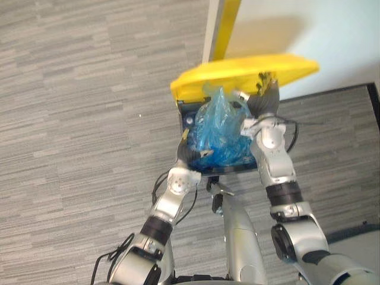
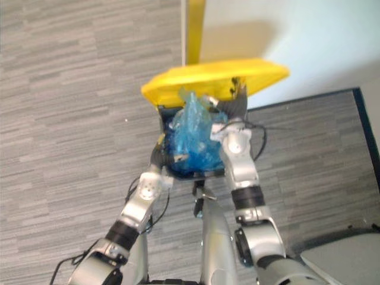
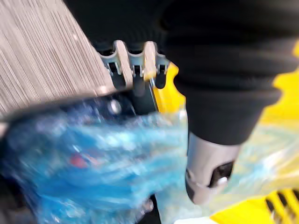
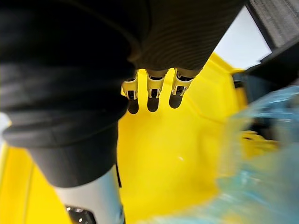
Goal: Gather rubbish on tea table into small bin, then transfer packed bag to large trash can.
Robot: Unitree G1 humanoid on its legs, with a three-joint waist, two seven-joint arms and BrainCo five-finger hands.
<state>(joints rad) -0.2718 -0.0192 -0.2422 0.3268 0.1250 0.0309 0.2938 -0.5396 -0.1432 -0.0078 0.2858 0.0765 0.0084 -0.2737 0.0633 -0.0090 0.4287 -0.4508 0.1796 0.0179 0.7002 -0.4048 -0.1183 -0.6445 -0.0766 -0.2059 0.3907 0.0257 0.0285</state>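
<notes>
looking down, the left eye view shows one blue bag [image 1: 219,127] in the mouth of one dark trash can [image 1: 185,119], its one yellow lid [image 1: 237,71] raised. left hand [image 1: 189,155] and right hand [image 1: 264,105] flank the bag. left wrist view: fingers [image 3: 122,58] by the can's rim, grip unclear. right wrist view: fingers [image 4: 150,84] before the lid, grip unclear.

bright even light; yellow lid [image 1: 243,74] shadows the wall [image 1: 332,35].

No legible text, label, number or sign anywhere; blue bag [image 1: 221,127] and yellow bin lid [image 1: 243,72] carry no readable print.
</notes>
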